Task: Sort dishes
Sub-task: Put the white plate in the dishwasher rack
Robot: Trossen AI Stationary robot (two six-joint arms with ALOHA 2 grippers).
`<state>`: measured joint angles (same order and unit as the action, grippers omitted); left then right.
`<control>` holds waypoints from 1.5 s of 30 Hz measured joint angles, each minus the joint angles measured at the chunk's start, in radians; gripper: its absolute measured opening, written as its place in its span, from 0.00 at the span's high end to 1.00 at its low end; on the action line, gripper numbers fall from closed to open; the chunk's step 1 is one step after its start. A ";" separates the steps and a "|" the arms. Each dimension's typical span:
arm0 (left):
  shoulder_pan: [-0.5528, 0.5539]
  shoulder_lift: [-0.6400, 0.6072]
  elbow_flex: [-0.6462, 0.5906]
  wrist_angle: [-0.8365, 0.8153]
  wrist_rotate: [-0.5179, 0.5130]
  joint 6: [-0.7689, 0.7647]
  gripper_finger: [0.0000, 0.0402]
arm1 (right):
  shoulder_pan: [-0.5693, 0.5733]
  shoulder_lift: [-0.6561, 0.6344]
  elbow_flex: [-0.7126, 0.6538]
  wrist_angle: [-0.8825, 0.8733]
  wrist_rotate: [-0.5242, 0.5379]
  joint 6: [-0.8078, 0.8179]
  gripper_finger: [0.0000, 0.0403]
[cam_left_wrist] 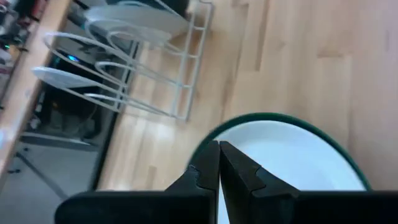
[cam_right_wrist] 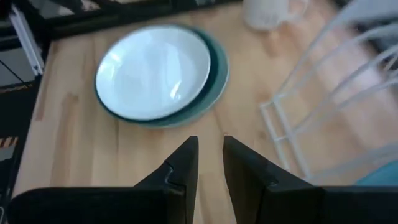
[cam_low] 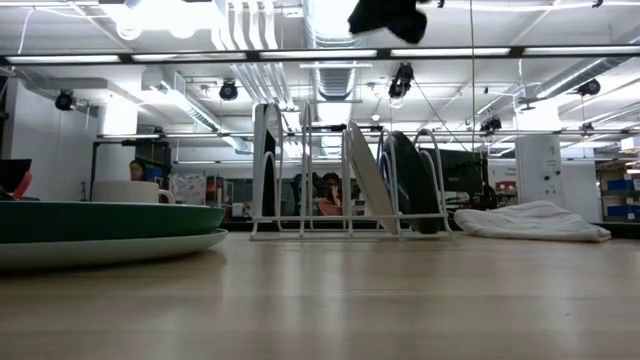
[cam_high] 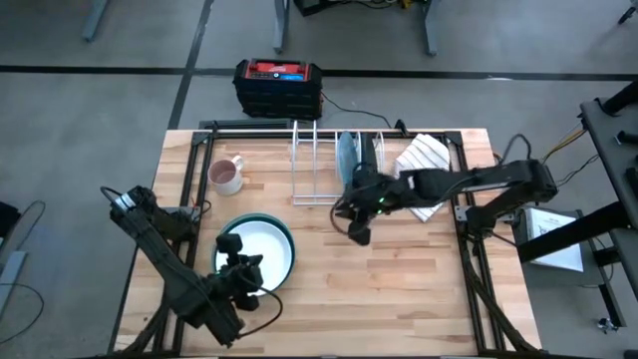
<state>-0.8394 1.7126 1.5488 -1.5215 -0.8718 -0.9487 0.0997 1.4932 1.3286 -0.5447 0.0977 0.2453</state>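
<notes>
Left claw (cam_high: pixel 242 271) clenched empty, right over the stacked plates (cam_high: pixel 261 249); right claw (cam_high: pixel 357 231) slightly open beside the rack (cam_high: pixel 317 165).

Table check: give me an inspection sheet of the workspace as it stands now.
Surface: wooden table, bare at the near right.
Job's things: white bowl stacked on a green-rimmed plate; wire rack holding upright plates.
Clutter: pinkish mug; striped cloth beside the rack.
Grippers: left gripper shut, empty, over the bowl's edge; right gripper slightly open, empty, above the table by the rack.
Cables: cable running from the black box behind the table.
Surroundings: people seen beyond the rack.
</notes>
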 joint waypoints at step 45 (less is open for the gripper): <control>-0.097 -0.005 -0.490 0.331 0.410 -0.503 1.00 | 0.081 0.399 -0.040 0.539 0.088 0.307 0.68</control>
<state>-0.9361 1.7077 1.0592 -1.1904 -0.4618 -1.4514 0.1802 1.8919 1.2884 -0.0062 0.1860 0.5522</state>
